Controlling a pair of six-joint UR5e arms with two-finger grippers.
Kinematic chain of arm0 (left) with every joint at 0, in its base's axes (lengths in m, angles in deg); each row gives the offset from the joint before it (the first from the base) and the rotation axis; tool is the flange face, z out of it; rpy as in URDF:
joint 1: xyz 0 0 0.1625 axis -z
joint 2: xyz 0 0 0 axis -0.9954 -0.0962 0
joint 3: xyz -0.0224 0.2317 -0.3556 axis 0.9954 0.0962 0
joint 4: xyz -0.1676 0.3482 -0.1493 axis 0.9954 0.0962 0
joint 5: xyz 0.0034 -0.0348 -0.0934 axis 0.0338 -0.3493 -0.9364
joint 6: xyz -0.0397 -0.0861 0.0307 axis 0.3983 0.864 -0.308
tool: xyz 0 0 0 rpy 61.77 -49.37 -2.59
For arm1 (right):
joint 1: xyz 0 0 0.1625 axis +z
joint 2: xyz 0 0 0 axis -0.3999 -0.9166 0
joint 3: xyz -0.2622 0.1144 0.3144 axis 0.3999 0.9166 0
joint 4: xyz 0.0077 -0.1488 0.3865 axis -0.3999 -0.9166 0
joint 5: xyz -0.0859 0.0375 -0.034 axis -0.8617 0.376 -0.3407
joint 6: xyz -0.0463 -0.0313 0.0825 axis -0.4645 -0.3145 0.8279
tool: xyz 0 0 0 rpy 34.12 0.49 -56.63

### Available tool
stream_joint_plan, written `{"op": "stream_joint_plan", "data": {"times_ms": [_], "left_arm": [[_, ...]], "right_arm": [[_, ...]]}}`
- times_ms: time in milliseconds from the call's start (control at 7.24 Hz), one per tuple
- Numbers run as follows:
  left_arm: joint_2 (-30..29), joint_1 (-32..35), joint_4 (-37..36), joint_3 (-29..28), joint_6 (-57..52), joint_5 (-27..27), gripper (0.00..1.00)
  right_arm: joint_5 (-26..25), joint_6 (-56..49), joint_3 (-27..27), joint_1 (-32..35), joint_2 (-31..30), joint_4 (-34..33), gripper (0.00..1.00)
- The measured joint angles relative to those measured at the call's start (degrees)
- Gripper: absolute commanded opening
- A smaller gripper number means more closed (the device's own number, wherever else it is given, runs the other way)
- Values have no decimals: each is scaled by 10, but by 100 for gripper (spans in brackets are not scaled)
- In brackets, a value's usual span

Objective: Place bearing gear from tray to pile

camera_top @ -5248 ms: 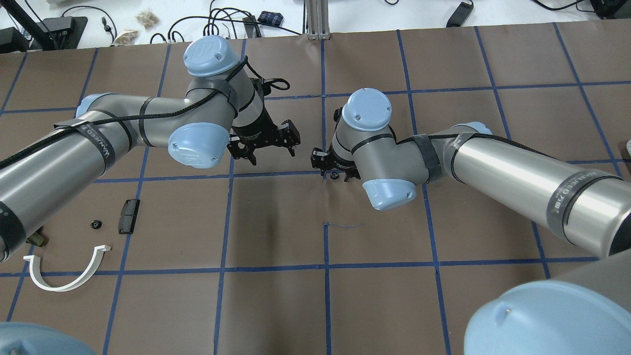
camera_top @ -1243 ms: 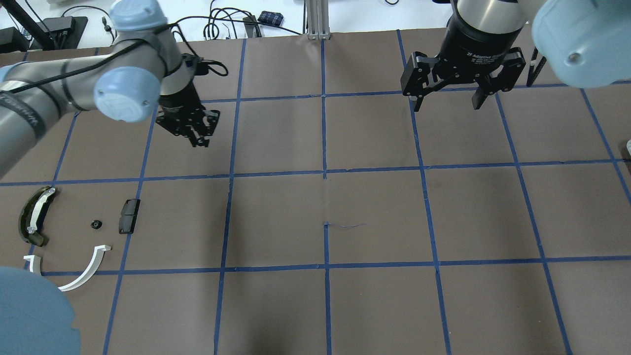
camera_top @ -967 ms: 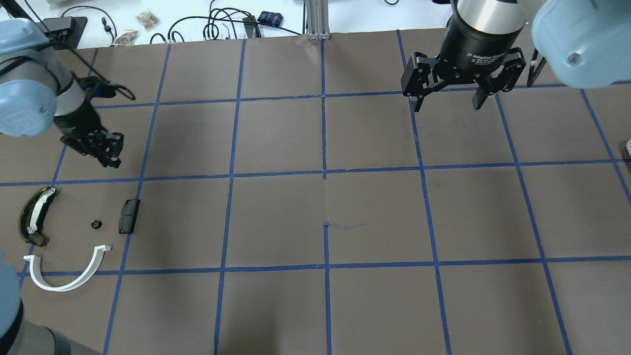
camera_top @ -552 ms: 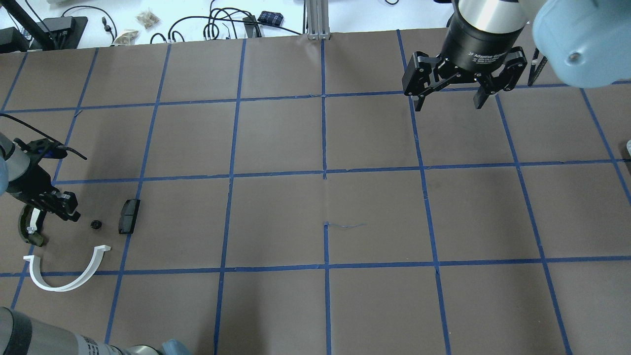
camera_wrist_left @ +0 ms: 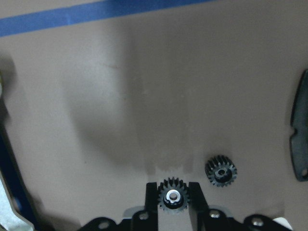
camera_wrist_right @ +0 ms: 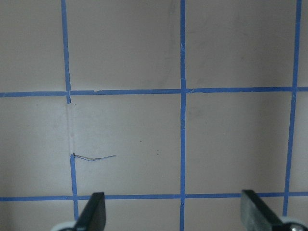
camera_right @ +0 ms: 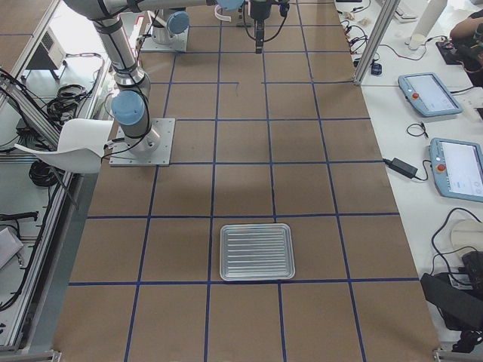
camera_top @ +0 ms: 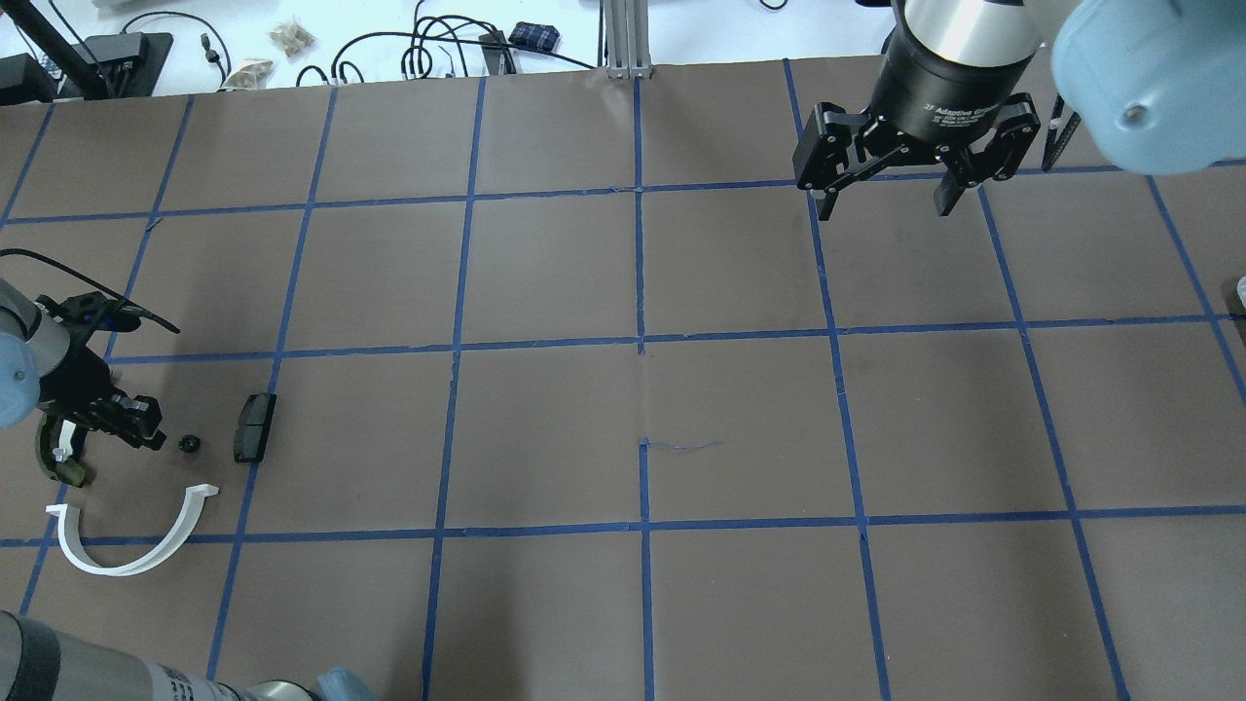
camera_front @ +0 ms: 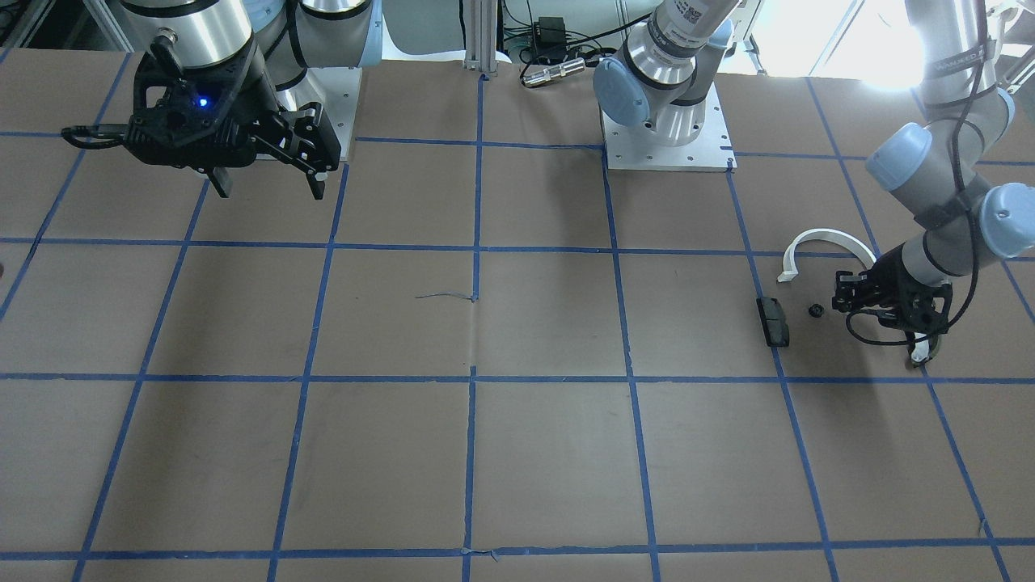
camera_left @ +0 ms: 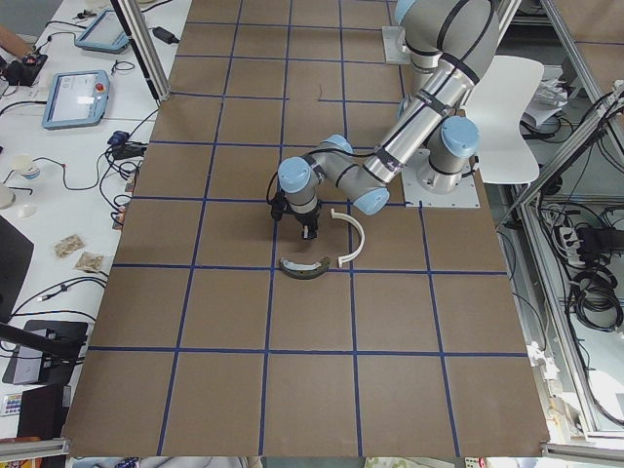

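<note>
My left gripper (camera_wrist_left: 173,208) is shut on a small black bearing gear (camera_wrist_left: 173,197), low over the table at the pile (camera_top: 146,433). Just beside it lies a second small black gear (camera_wrist_left: 221,171) (camera_top: 190,444). Around them are the pile's parts: a white half-ring (camera_top: 127,560), a dark olive curved piece (camera_top: 58,460) partly under the wrist, and a black block (camera_top: 254,426). The silver tray (camera_right: 256,251) shows only in the exterior right view, far from both grippers. My right gripper (camera_top: 881,204) hangs open and empty at the back right.
Brown paper with a blue tape grid covers the table (camera_top: 642,438). The left arm's base plate (camera_front: 667,137) stands at the robot's edge. Cables and small boxes (camera_top: 467,44) lie beyond the far edge.
The left gripper, shut, has swept from the back middle leftward and down to the pile beside the lying gear. The right gripper left the middle earlier and has since held still, open.
</note>
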Motion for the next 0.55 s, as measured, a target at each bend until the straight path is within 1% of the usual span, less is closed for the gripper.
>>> {"op": "stream_joint_plan", "data": {"times_ms": [276, 414, 552], "left_arm": [[0, 2, -1, 0, 3, -12, 61], [1, 4, -2, -2, 7, -15, 69], [5, 6, -1, -4, 9, -21, 74]], "right_arm": [[1, 0, 0, 0, 0, 0, 100], [1, 0, 0, 0, 0, 0, 100], [1, 0, 0, 0, 0, 0, 100]]}}
